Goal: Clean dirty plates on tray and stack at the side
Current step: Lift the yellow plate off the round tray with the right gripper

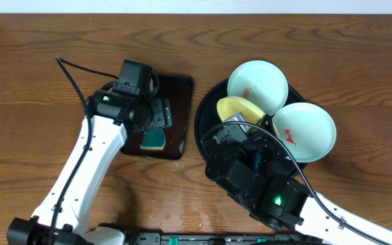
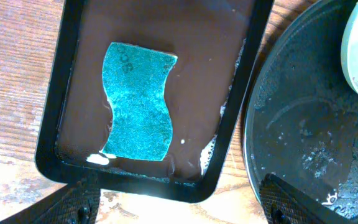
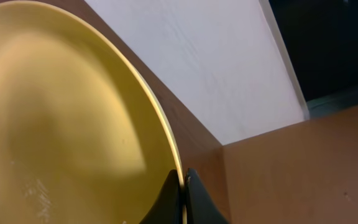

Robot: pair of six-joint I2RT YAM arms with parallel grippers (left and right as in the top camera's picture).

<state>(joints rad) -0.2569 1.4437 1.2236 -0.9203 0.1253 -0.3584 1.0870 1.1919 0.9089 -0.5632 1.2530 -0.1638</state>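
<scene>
"Where is the left arm (image 1: 80,170)?"

"It reaches up from the bottom left and bends at the elbow. The left gripper (image 2: 179,208) points straight down, with its fingers spread wide apart."

"And the right arm (image 1: 332,216)?"

"It comes in from the bottom right, toward the middle. The right gripper (image 3: 182,186) has its two fingers squeezed tight on the edge of the yellow plate (image 3: 61,124)."

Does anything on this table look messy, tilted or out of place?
The upper mint plate and the lower mint plate on the round tray carry red smears. The yellow plate looks tilted, its rim pinched by the right gripper. White flecks lie beside the sponge in the rectangular tray.
</scene>
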